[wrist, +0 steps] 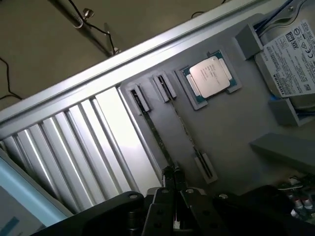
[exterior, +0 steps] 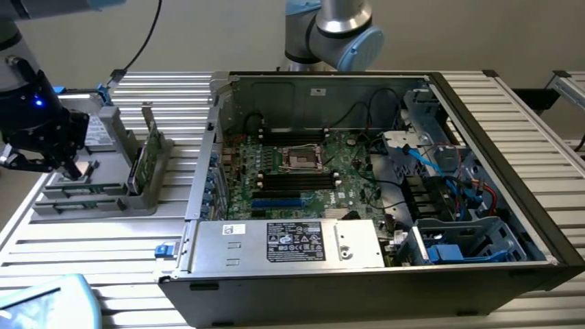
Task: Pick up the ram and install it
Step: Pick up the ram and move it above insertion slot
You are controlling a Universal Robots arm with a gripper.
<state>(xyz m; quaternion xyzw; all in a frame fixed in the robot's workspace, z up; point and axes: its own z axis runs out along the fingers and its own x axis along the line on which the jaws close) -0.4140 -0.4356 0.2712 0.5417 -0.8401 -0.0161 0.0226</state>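
Early stage, nothing done yet. The ram (wrist: 155, 133) sits in its holder on the grey tray (exterior: 137, 200), on the desk (exterior: 92, 240) at the exterior view's left of the open computer case (exterior: 439, 86). No stick is lifted, and none is seen standing in the black slots (exterior: 294, 184) of the motherboard (exterior: 316, 199). The grab, the carry and the seating are all left.

The tool (wrist: 173, 179) is clenched, fingers pressed together, with nothing visibly between them. It hangs over the tray at the near end of the ram. I can't tell whether the tips touch it. In the exterior view the tool (exterior: 57, 164) is well apart from the case.

The ram stands on its long edge, seen edge-on as a thin dark strip between two end brackets. Its long axis runs from just under the tool away along the tray, parallel to a second stick (wrist: 184, 125) just beside it. The silvery processor (wrist: 211, 76) lies past that one.

Judging by the exterior view, the tray holders run across the view, roughly in line with the motherboard slots.
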